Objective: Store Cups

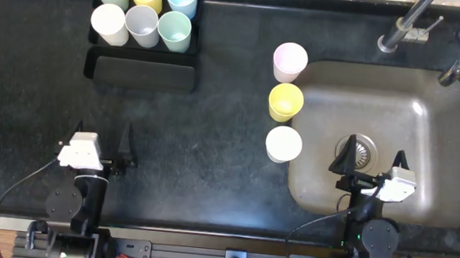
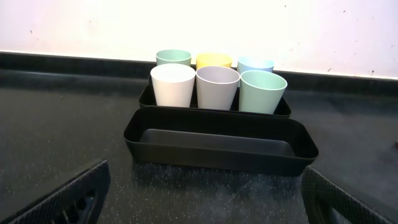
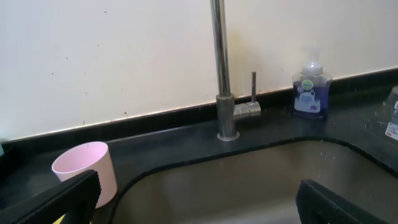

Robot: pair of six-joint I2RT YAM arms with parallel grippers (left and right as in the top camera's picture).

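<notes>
Roughly two-thirds done: six cups [image 1: 143, 21] in tray [image 1: 194, 48], three cups [image 1: 286, 101] waiting by sink [image 1: 423, 105]; left hand [image 1: 102, 140], right hand [image 1: 369, 162] open, empty.

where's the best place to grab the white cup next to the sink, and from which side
Probably the rim of the white cup, from above: it stands upright, mouth open, so one finger can go inside and one outside the wall. Pinch the side facing the arm bases, since the yellow cup stands close on the far side.
</notes>
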